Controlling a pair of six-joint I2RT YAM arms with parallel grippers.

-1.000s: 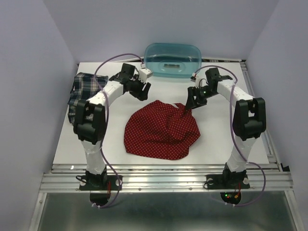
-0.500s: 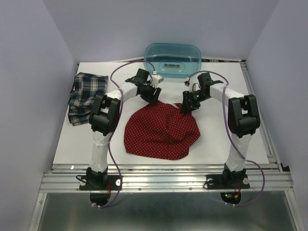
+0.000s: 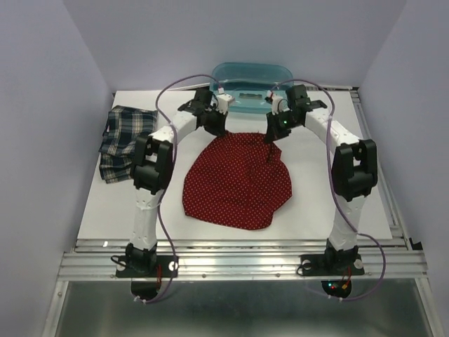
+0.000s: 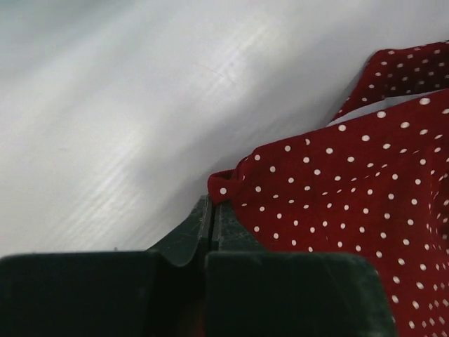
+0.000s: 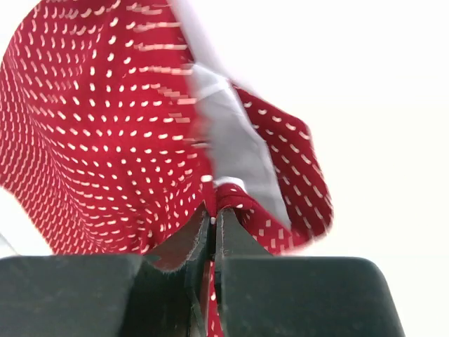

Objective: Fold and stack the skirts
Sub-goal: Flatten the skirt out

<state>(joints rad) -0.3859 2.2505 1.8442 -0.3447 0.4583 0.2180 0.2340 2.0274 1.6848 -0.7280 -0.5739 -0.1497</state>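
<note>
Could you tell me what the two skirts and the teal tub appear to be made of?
The red skirt looks like thin matte cloth with printed white dots; it drapes and creases softly. The plaid skirt seems soft matte cloth too, lying in folds. The teal tub looks like glossy translucent plastic, its walls letting light through.

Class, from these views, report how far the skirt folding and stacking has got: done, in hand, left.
Done: the plaid skirt lies folded at the left edge of the table, apart. In hand: the left gripper and right gripper are shut on the red skirt at its far edge; it lies spread open. Left: fold it, then stack the two skirts.
</note>
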